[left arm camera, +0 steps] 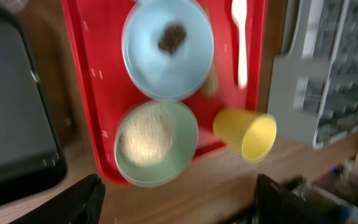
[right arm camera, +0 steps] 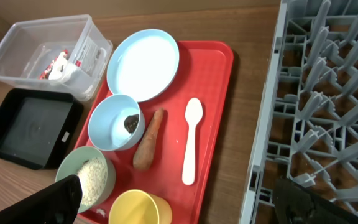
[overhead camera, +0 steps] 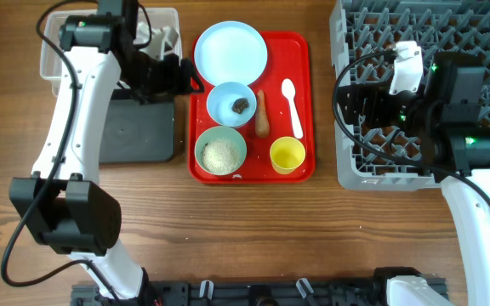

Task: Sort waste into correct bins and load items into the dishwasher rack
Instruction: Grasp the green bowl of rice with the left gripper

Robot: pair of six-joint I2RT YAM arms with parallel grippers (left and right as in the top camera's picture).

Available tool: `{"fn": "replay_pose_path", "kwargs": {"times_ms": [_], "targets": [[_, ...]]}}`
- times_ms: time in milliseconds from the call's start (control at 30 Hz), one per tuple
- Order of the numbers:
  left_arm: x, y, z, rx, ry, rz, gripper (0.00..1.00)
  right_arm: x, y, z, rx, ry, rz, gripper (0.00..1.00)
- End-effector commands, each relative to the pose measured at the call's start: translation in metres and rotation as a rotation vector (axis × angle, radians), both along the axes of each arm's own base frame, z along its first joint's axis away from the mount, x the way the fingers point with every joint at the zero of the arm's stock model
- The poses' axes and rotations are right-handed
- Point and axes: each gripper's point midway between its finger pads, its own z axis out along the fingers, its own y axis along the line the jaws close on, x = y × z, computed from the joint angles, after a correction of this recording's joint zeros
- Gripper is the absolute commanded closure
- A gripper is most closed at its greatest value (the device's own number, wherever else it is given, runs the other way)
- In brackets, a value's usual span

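**Surface.** The wood-grain tabletop [overhead camera: 253, 229] is brown. The room beyond it is out of view.

**Layout and edges.**
- The red tray [overhead camera: 303, 51] lies mid-table, toward the far edge.
- The dishwasher rack [overhead camera: 351, 174] fills the far right corner. A narrow strip of bare wood parts it from the red tray's right edge.
- The clear tub [right arm camera: 23, 50] stands at the far left corner. The black tray [overhead camera: 134, 136] lies just nearer, with its right edge just beside the red tray's left edge.
- A broad band of bare wood runs along the tabletop's near edge.

**On the red tray.**
- The plate [overhead camera: 230, 53] sits at the far left corner.
- The blue bowl [overhead camera: 221, 95] is just nearer and holds the dark lump [overhead camera: 241, 104].
- The mint bowl [overhead camera: 198, 151] sits at the near left corner and holds the rice [overhead camera: 220, 155].
- The yellow cup [overhead camera: 287, 155] stands upright at the near right corner.
- The carrot piece [overhead camera: 263, 115] lies between the blue bowl and the spoon [overhead camera: 290, 98].

**Waste.** The red wrapper [right arm camera: 58, 62], with white paper, lies inside the clear tub.

**Writing.** 1 label on the tub's wall is too small to read.

**Grippers.**
- The left gripper [left arm camera: 179, 186] hangs at the tub's right edge. Its jaws are spread wide with nothing between them.
- The right gripper [right arm camera: 179, 190] hangs over the rack's left edge. Its jaws are spread wide and empty.
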Motion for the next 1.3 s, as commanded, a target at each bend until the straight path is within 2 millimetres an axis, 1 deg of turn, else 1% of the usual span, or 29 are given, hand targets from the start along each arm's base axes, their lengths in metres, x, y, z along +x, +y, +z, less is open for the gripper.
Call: {"fn": "replay_pose_path", "kwargs": {"times_ms": [0,67,133,233,333,400,433,533,600,667,767,800,867,967,1033,1133,1267], "targets": [[-0.02,-0.019,0.009,-0.014,-0.009,-0.116,0.22,0.005,0.0,0.005,0.005,-0.007,-0.011,0.0],[-0.028,-0.025,0.006,0.027,0.001,-0.152,0.22,0.005,0.0,0.005,0.006,-0.006,-0.012,0.0],[-0.041,-0.029,0.003,0.107,0.025,-0.179,0.22,0.004,0.0,0.005,0.006,-0.002,-0.011,0.01],[-0.055,-0.03,0.009,0.19,0.047,-0.129,0.26,0.004,0.0,0.004,0.005,0.0,-0.011,0.0],[-0.06,-0.039,0.019,0.236,-0.008,-0.077,0.26,0.004,0.0,0.004,0.005,0.0,-0.011,0.0],[-0.065,-0.051,0.017,0.284,-0.069,-0.099,0.25,0.004,0.0,0.004,0.006,0.0,-0.012,0.0],[-0.069,-0.058,0.011,0.32,-0.093,-0.13,0.23,0.003,0.0,0.004,0.006,0.001,-0.012,0.0],[-0.078,-0.069,-0.014,0.406,-0.117,-0.198,0.21,0.003,0.0,0.004,0.006,0.004,-0.012,0.0],[-0.079,-0.074,-0.032,0.441,-0.131,-0.223,0.23,0.003,0.0,0.003,0.005,0.005,-0.012,0.0],[-0.079,-0.078,-0.056,0.464,-0.149,-0.238,0.34,0.003,0.0,0.004,0.005,0.004,-0.012,0.0],[-0.081,-0.079,-0.084,0.455,-0.149,-0.24,0.63,0.003,0.0,0.004,0.005,0.004,-0.012,0.0],[-0.081,-0.079,-0.089,0.452,-0.146,-0.238,0.66,0.003,0.0,0.003,0.005,0.005,-0.012,0.0],[-0.082,-0.079,-0.102,0.437,-0.143,-0.235,0.65,0.003,0.0,0.004,0.005,0.004,-0.012,0.0],[-0.08,-0.08,-0.112,0.427,-0.154,-0.233,0.58,0.003,0.0,0.004,0.005,0.002,-0.012,0.0],[-0.082,-0.087,-0.119,0.408,-0.15,-0.248,0.57,0.003,0.0,0.004,0.005,0.002,-0.012,0.0],[-0.086,-0.099,-0.127,0.372,-0.145,-0.331,0.57,0.003,0.0,0.004,0.005,0.002,-0.012,0.0],[-0.088,-0.098,-0.138,0.388,-0.131,-0.378,0.56,0.003,0.0,0.004,0.005,0.002,-0.012,0.0]]}}
